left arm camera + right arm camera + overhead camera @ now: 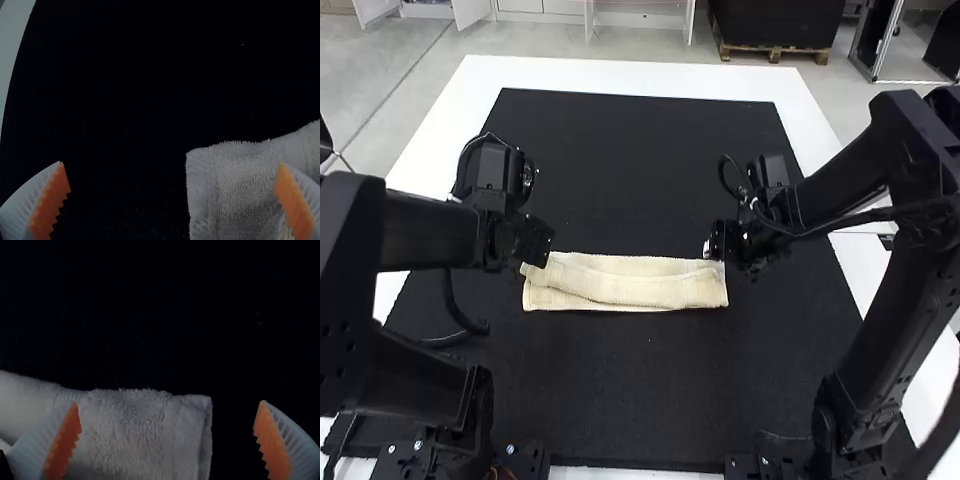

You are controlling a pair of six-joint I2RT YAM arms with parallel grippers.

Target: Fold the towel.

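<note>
In the high view the cream towel (630,284) lies folded in a long narrow strip, its upper layer slightly uneven over the lower one. At the strip's left end is my left gripper (534,243); at its right end is my right gripper (718,243). Seen from the left wrist, my left gripper (171,175) is open wide, one finger over the towel's end (235,185). In the right wrist view my right gripper (169,415) also stands open, the towel's corner part (145,430) between and below its fingers.
A black mat (640,380) covers most of the white table (620,75). Both arms reach in from the sides, and a cable loop hangs beside the left arm's wrist.
</note>
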